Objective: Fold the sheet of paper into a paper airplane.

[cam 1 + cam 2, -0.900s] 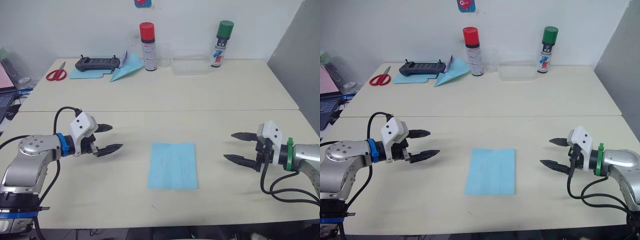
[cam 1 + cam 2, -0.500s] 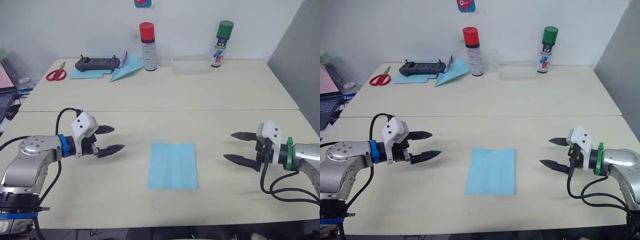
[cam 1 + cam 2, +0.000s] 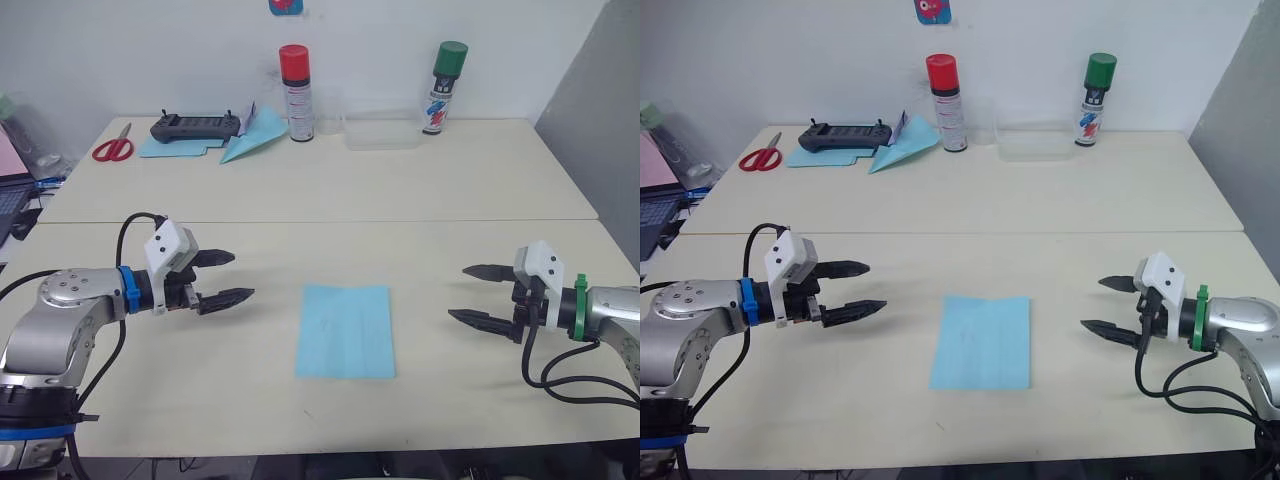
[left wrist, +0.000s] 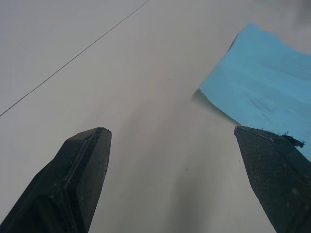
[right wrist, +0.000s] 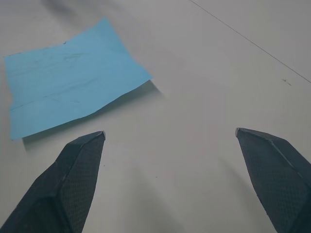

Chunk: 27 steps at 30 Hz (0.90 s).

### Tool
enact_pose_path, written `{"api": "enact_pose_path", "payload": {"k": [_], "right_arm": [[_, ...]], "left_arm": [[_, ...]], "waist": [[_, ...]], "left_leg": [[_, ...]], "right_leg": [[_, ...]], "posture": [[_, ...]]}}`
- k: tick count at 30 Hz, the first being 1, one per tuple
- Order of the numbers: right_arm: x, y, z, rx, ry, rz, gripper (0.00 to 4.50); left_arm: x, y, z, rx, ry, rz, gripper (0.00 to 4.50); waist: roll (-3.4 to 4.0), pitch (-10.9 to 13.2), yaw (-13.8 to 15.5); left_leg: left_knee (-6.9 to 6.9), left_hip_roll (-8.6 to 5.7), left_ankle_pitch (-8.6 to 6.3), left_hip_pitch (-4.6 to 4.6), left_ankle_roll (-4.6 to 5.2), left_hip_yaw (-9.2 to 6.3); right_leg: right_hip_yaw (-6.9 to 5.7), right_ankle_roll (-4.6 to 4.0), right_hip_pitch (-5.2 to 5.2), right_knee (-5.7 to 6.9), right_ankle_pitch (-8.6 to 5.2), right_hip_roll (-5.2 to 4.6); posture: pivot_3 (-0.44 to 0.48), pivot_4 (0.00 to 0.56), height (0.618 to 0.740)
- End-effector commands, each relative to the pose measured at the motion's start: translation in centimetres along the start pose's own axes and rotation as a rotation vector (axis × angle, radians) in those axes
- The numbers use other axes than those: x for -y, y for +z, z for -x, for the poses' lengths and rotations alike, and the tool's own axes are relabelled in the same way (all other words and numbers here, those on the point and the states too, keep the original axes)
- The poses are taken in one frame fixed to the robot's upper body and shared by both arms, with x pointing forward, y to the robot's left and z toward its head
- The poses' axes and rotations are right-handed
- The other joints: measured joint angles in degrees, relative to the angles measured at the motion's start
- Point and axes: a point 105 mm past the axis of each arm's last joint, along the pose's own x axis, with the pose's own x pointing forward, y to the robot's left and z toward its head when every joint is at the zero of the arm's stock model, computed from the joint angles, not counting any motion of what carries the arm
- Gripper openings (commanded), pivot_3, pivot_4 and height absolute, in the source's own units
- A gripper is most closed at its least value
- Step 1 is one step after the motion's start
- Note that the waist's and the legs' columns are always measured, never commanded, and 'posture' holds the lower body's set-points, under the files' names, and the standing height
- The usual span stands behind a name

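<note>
We see the sheet of paper (image 3: 346,331) lying flat and unfolded on the near worktop (image 3: 200,400), a plain light blue rectangle with its long sides running away from us. It sits midway between the two grippers, touched by neither. In the right wrist view its surface shows faint creases and one edge lifts slightly off the worktop, casting a thin shadow.

The left gripper (image 3: 226,277) hovers to the left of the sheet with its jaws apart and its tips pointing toward the paper. The right gripper (image 3: 478,295) hovers to the right of the sheet, jaws likewise apart and empty, tips pointing at the paper.

Compared with the earlier frames, we find the left gripper has crept a little closer to the sheet, while the right gripper and the sheet have not moved.

On the far worktop stand a red-capped spray can (image 3: 295,93) and a green-capped spray can (image 3: 444,88); both carry printed labels, but we cannot read the writing. Near them lie a clear plastic box (image 3: 380,130), a light blue paper dart (image 3: 252,134), a black controller (image 3: 198,127) on another blue sheet, and red scissors (image 3: 114,147)
</note>
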Motion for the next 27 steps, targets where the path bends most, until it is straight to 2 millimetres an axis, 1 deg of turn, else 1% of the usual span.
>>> {"api": "enact_pose_path", "payload": {"k": [1, 2, 4, 5, 6, 7, 10, 13, 14, 15, 17, 19, 22, 24, 25, 27], "right_arm": [[0.2, 0.5, 0.2, 0.001, 0.001, 0.040, 4.50], [0.2, 0.6, 0.2, 0.003, 0.002, 0.041, 4.50], [0.1, 0.6, 0.0, 0.007, 0.004, 0.041, 4.50], [0.1, 0.6, -0.1, 0.008, 0.005, 0.041, 4.50], [0.1, 0.6, -0.3, 0.009, 0.007, 0.040, 4.50], [0.0, 0.6, -0.5, 0.011, 0.010, 0.039, 4.50], [0.0, 0.5, -1.1, 0.017, 0.013, 0.038, 4.50], [-0.1, 0.4, -1.8, 0.031, 0.007, 0.033, 4.50], [-0.1, 0.4, -2.0, 0.032, 0.006, 0.035, 4.50], [-0.1, 0.3, -2.2, 0.033, 0.005, 0.034, 4.50], [-0.1, 0.2, -2.4, 0.036, 0.004, 0.033, 4.50], [-0.2, 0.2, -2.6, 0.038, 0.003, 0.032, 4.50], [-0.3, 0.0, -3.2, 0.041, 0.003, 0.031, 4.50], [-0.4, -0.1, -3.5, 0.045, 0.003, 0.028, 4.50], [-0.5, -0.2, -3.7, 0.045, 0.007, 0.025, 4.50], [-0.4, -0.4, -3.8, 0.047, 0.002, 0.025, 4.50]], "left_arm": [[1.3, 2.9, -0.3, 0.085, -0.049, -0.009, 4.07], [1.8, 3.3, -0.7, 0.100, -0.063, -0.011, 3.90], [2.7, 3.8, -1.6, 0.115, -0.089, -0.017, 3.32], [3.0, 3.9, -2.0, 0.118, -0.099, -0.016, 2.92], [3.4, 3.8, -2.5, 0.117, -0.112, -0.014, 2.69], [3.7, 3.6, -3.0, 0.116, -0.120, -0.014, 2.37], [4.8, 2.4, -4.8, 0.110, -0.142, 0.010, 1.47], [6.1, 0.3, -7.0, 0.085, -0.160, 0.040, 0.48], [6.6, -0.1, -7.6, 0.083, -0.173, 0.053, 0.17], [7.0, -0.5, -8.1, 0.085, -0.178, 0.058, 0.05], [7.6, -1.0, -8.8, 0.087, -0.188, 0.076, 0.05], [7.8, -2.1, -9.6, 0.055, -0.179, 0.111, 0.05], [7.9, -4.8, -10.2, -0.032, -0.159, 0.150, 0.05], [8.1, -6.6, -10.5, -0.104, -0.154, 0.144, 0.05], [8.1, -7.2, -10.7, -0.132, -0.150, 0.131, 0.05], [7.9, -7.7, -11.0, -0.149, -0.133, 0.116, 0.05]], "waist": [[0.00, 0.00, 0.00], [0.00, 0.00, 0.00], [0.00, 0.00, 0.01], [0.00, 0.00, 0.01], [0.00, 0.00, 0.02], [0.00, 0.00, 0.02], [0.01, -0.01, -0.03], [0.01, -0.01, 0.01], [0.01, -0.01, 0.01], [0.00, 0.00, 0.02], [0.01, -0.01, 0.04], [0.01, -0.01, 0.05], [0.01, -0.01, -0.03], [0.02, -0.02, 0.01], [0.06, -0.05, 0.01], [0.19, -0.14, 0.11]], "left_leg": [[0.00, 0.00, 0.00, 0.00, 0.00, 0.00], [0.00, 0.00, 0.00, 0.00, 0.00, 0.00], [0.01, 0.00, 0.00, 0.00, 0.00, 0.00], [0.02, 0.00, 0.00, 0.00, 0.00, -0.01], [0.03, 0.00, 0.00, 0.01, 0.00, -0.01], [0.03, 0.00, 0.00, 0.02, 0.00, 0.00], [0.03, -0.01, 0.00, 0.08, 0.00, 0.03], [0.05, -0.02, 0.00, 0.07, 0.00, 0.04], [0.05, -0.03, 0.00, 0.06, 0.00, 0.04], [0.05, -0.03, 0.00, 0.06, 0.00, 0.03], [0.06, -0.03, 0.00, 0.05, 0.00, 0.02], [0.07, -0.03, 0.00, 0.06, 0.00, 0.02], [0.07, -0.03, 0.01, 0.11, 0.00, 0.03], [0.07, -0.03, 0.01, 0.13, 0.00, 0.03], [0.07, -0.03, 0.01, 0.13, 0.00, 0.01], [0.08, -0.04, 0.01, 0.19, 0.00, 0.04]], "right_leg": [[0.00, 0.00, 0.00, 0.00, 0.00, 0.00], [0.00, 0.00, 0.00, 0.00, 0.00, 0.00], [0.00, 0.01, 0.01, 0.01, 0.00, 0.00], [0.00, 0.00, 0.01, 0.02, 0.00, 0.00], [0.00, 0.00, 0.01, 0.03, 0.00, 0.00], [0.00, 0.00, 0.01, 0.04, 0.00, 0.00], [0.04, 0.00, 0.03, 0.07, 0.00, 0.00], [0.07, -0.06, 0.03, 0.08, 0.04, 0.01], [0.08, -0.21, 0.03, 0.09, 0.13, 0.01], [0.07, -0.24, 0.03, 0.08, 0.15, 0.01], [0.07, -0.24, 0.03, 0.08, 0.15, 0.01], [0.07, -0.24, 0.03, 0.08, 0.15, 0.01], [0.08, -0.22, 0.04, 0.12, 0.15, 0.02], [0.08, -0.20, 0.04, 0.13, 0.13, 0.04], [0.07, -0.21, 0.06, 0.13, 0.14, 0.04], [0.10, -0.20, 0.15, 0.09, 0.14, 0.03]], "posture": [[0.000, 0.150, 0.740], [0.000, 0.150, 0.740], [0.000, 0.150, 0.740], [0.000, 0.150, 0.740], [0.000, 0.150, 0.740], [0.000, 0.150, 0.740], [0.000, 0.150, 0.740], [0.000, 0.150, 0.740], [0.000, 0.150, 0.740], [0.000, 0.150, 0.740], [0.000, 0.150, 0.740], [0.000, 0.150, 0.740], [0.000, 0.150, 0.740], [0.000, 0.150, 0.740], [0.000, 0.150, 0.740], [0.000, 0.150, 0.740]]}}
